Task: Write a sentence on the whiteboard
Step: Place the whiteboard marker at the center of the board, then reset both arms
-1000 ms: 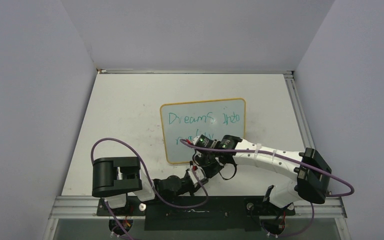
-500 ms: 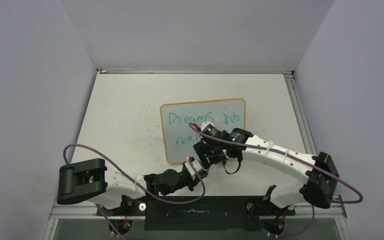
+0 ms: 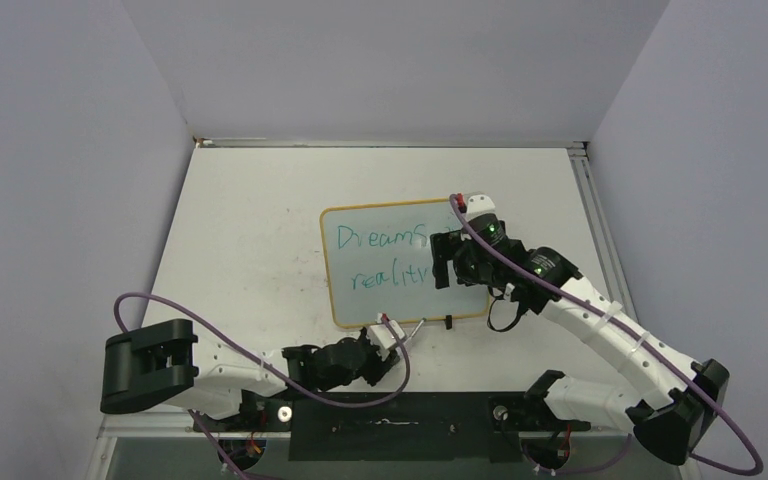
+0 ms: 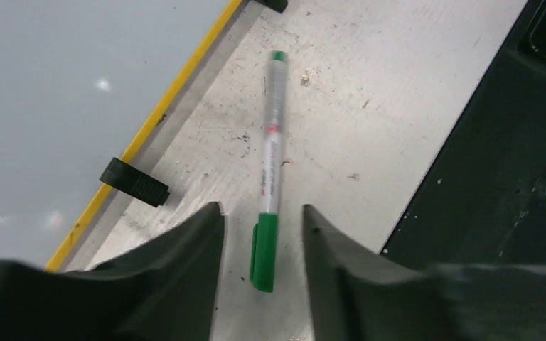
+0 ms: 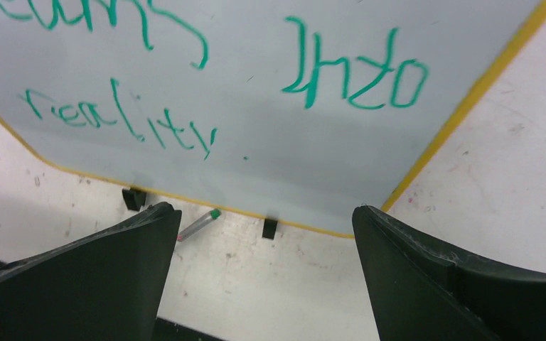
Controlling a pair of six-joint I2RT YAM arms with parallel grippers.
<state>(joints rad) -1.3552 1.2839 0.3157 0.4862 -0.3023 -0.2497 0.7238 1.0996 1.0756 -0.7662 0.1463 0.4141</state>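
Note:
The whiteboard [image 3: 360, 300] lies flat mid-table with a yellow frame. On it is the sentence [image 3: 377, 241] in green, two lines reading "Dreams into reality", which also shows as the sentence [image 5: 354, 71] in the right wrist view. A green-capped marker [image 4: 273, 153] is dropping to the table just outside the board's near edge. My left gripper [image 4: 261, 220] is open, its jaws either side of the marker's cap end without touching it. My right gripper [image 3: 444, 262] hovers over the board's right part, open wide and empty. From there the marker [image 5: 197, 224] shows below the board's edge.
Two black clip feet [image 5: 134, 198] [image 5: 269, 227] stick out from the board's near edge. The black base rail [image 4: 512, 177] runs close to the right of the marker. Grey walls enclose the table on three sides.
The right gripper has opened wide and swung up and right, from the board's near edge to over its right part. The left jaws have parted, and the marker is loose between them.

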